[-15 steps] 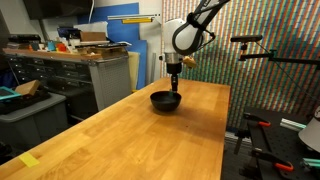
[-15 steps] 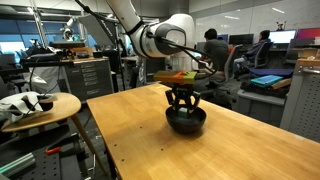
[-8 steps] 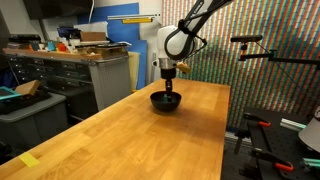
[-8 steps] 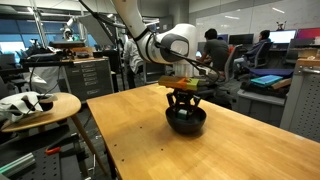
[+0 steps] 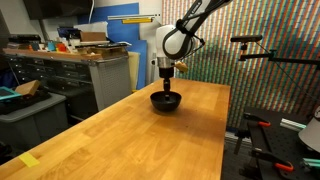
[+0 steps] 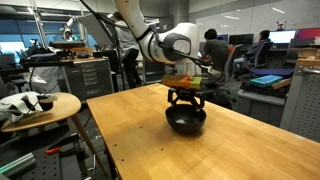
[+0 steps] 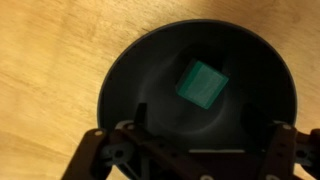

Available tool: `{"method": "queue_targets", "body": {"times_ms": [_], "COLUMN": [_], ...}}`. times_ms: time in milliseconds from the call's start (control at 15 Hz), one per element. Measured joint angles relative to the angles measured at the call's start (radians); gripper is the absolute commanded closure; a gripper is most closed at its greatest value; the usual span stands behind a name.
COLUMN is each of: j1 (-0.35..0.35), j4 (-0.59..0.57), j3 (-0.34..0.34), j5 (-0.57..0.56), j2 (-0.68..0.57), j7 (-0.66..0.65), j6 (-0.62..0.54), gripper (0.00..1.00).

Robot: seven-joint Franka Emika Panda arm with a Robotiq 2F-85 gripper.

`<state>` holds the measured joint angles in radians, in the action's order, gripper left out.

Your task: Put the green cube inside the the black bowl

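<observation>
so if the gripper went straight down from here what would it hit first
Most likely the gripper meets the black bowl from inside, perhaps the green cube lying in it; depth is unclear.

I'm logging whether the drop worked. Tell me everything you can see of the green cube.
The green cube is small, plain-sided, teal-green and matte-looking. In the wrist view it lies on the inner floor of the black bowl, rotated askew to the picture. Only the bowl touches it; the gripper hangs open above, fingers clear. The first exterior view hides it; the second shows a little of it.
</observation>
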<state>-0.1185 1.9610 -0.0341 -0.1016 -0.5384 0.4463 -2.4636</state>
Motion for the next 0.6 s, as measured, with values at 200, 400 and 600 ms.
{"method": "queue_targets", "body": {"times_ms": [200, 400, 600], "j1": [-0.005, -0.01, -0.018], "j4": [-0.004, -0.006, -0.01], "j3": [0.0, 0.0, 0.0], "j5": [0.003, 0.009, 0.037], "j2": [0.026, 0.066, 0.108], "j7": [0.001, 0.001, 0.0], "j6": [0.002, 0.029, 0.101], "gripper": [0.0, 0.0, 0.0]}}
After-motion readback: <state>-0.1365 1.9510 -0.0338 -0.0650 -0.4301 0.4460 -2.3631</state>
